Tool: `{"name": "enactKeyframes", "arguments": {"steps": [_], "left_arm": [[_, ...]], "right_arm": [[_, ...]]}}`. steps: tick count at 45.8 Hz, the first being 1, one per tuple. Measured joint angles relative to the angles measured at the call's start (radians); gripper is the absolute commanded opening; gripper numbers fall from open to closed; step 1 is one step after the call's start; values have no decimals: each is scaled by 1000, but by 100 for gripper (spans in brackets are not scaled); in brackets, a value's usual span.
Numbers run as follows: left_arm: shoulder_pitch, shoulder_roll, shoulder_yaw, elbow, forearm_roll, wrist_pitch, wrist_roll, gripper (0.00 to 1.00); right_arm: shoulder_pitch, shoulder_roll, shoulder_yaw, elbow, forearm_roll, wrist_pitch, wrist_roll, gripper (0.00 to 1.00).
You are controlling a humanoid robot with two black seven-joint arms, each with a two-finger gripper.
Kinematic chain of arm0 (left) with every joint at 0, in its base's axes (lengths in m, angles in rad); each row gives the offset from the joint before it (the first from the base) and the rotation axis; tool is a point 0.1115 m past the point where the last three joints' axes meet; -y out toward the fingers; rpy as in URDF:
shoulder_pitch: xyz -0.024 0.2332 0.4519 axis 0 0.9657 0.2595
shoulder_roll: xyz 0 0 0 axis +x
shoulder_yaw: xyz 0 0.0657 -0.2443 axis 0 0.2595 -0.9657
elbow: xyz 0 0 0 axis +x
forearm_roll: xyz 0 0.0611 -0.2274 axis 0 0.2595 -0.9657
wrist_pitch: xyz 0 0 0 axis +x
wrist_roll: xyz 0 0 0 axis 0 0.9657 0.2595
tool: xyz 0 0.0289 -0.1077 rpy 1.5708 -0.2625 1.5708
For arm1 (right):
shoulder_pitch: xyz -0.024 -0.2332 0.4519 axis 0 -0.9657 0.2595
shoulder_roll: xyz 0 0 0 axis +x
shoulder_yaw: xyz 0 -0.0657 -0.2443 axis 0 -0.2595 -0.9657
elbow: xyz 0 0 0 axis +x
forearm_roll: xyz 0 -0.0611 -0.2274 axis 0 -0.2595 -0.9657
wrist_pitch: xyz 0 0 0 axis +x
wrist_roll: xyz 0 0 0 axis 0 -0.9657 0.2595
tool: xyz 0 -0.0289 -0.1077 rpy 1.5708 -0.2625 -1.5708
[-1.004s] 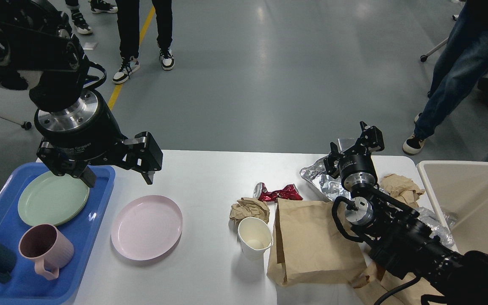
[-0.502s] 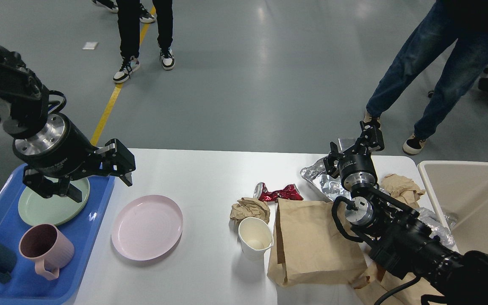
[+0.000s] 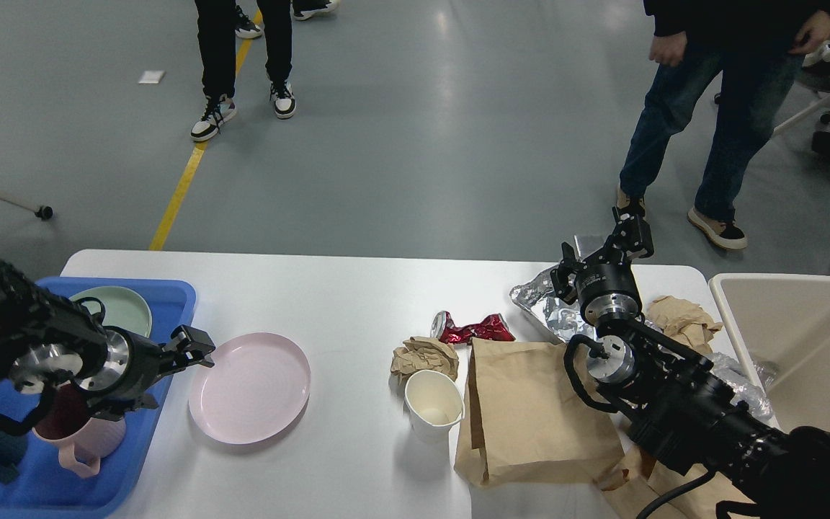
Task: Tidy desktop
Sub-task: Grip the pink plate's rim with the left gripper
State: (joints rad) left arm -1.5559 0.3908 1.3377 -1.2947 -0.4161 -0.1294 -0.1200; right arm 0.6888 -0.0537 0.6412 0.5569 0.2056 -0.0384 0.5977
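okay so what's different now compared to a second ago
The left gripper dropped from high above the blue tray to low over its edge beside the pink plate, holding nothing. The right gripper, plate, paper cup, brown bag and crushed can stayed put.

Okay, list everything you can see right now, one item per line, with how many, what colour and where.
desktop: one, white, spans the view
tray: one, blue, left end
green plate: one, in tray
pink mug: one, in tray
pink plate: one, right of tray
paper cup: one, white, centre
paper ball: one, brown, behind cup
crushed can: one, red
paper bag: one, brown, flat
foil: silver, crumpled, far right
bin: one, beige, right edge
left tool: black, open, near pink plate
right tool: black, over foil
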Motion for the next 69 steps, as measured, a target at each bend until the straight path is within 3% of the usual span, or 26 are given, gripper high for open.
{"name": "enactKeyframes", "arguments": {"steps": [13,26,30,37,45,52,59,67,69], "left_arm": [[199,-3,-102,122,46,80,-2,91],[267,-3,-162,176,126,85,-3,71],[276,-5,-174,185,143,85,-3,69],[298,-11,-187,213,149,85,0,51],[312,-12,-193,225,150,79,0,46],[329,-12,-204,234,160,70,0,28],[337,-11,-212,237,163,56,0,19],[350,-14,-214,249,163,54,2,0],[351,-14,-214,249,163,53,2,0]], "right_arm": [[0,0,0,0,0,0,0,100],[0,0,0,0,0,0,0,100],[0,0,0,0,0,0,0,100],[0,0,0,0,0,0,0,100],[0,0,0,0,0,0,0,100],[0,0,0,0,0,0,0,100],[0,0,0,0,0,0,0,100],[0,0,0,0,0,0,0,100],[0,0,0,0,0,0,0,100]]}}
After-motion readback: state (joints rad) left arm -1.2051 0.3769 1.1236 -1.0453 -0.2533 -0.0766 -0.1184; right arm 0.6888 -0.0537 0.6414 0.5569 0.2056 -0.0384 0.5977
